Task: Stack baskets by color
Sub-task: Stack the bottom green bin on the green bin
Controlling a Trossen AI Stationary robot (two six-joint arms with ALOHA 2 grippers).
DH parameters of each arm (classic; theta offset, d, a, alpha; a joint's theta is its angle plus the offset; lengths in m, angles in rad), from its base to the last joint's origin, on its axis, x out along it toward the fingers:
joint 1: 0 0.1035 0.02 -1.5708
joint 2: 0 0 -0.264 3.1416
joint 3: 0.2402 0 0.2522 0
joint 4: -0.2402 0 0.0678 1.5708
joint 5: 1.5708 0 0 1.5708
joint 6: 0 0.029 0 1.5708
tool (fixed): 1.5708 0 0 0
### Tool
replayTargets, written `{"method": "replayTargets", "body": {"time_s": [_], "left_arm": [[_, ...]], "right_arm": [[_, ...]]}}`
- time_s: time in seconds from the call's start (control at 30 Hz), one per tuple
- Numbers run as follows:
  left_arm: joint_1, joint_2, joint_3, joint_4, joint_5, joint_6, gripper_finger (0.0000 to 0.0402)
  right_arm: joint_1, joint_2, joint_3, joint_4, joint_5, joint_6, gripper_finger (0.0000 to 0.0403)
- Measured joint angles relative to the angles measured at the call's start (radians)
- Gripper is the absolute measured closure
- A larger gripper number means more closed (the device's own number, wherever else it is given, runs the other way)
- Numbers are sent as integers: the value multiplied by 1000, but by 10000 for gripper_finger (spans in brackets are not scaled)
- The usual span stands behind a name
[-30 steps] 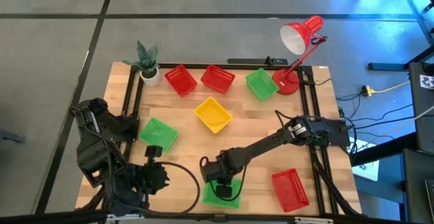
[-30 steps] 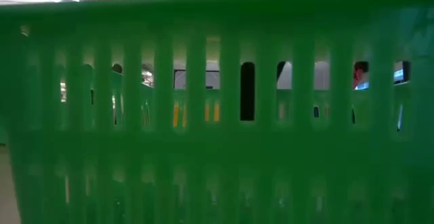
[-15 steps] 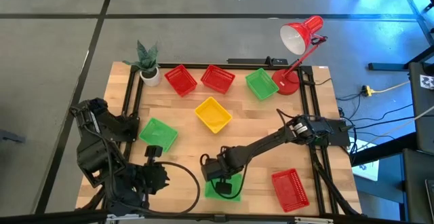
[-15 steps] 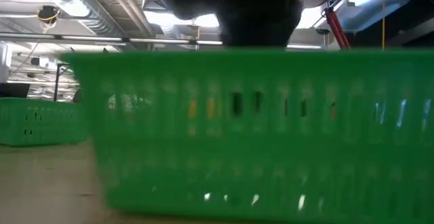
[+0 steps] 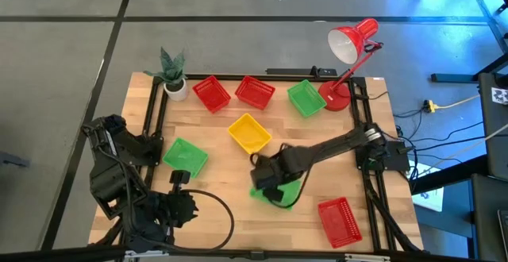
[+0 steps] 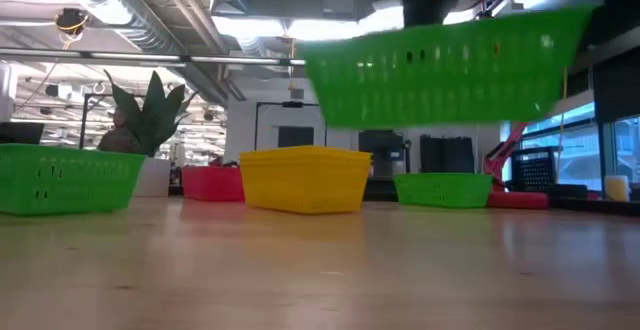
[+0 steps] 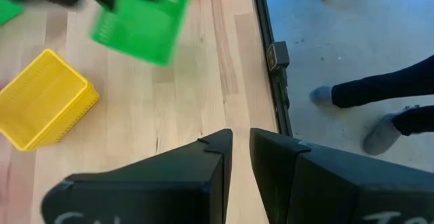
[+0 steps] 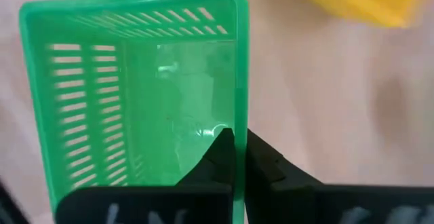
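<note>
The right gripper is pinching the rim of a green basket, fingers clamped on the wall, carrying it clear above the bench, probably toward another green basket. Left gripper is waiting, fingers slightly apart.

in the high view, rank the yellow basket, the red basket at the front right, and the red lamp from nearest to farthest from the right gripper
From the right gripper, shut on a raised green basket:
1. Yellow basket, mid-table, just behind it.
2. Front-right red basket, toward the table's front right corner.
3. Red lamp, back right corner.
</note>
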Motion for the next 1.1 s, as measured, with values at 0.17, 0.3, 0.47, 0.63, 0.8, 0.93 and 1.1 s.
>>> {"method": "replayTargets", "body": {"time_s": [0.17, 0.3, 0.47, 0.63, 0.8, 0.93, 1.1], "left_arm": [[0, 0, 0, 0, -7, 0, 358], [0, 0, 0, 0, -10, 0, 358], [1, 0, 0, 0, -38, 0, 358], [1, 0, 0, 0, -73, 0, 358], [1, 0, 0, 0, -90, 0, 358], [8, 0, 0, 0, -104, -1, 358], [34, 0, 0, 1, -115, -8, 358]], "right_arm": [[-46, -100, 0, -116, 134, 34, 399], [-89, -166, -1, -158, 208, 49, 399], [-166, -237, -66, -153, 280, 23, 399], [-273, -290, -182, -152, 380, 3, 399], [-385, -326, -321, -143, 492, 26, 399], [-461, -336, -410, -117, 579, 13, 399], [-548, -338, -516, 18, 584, -85, 399]]}}
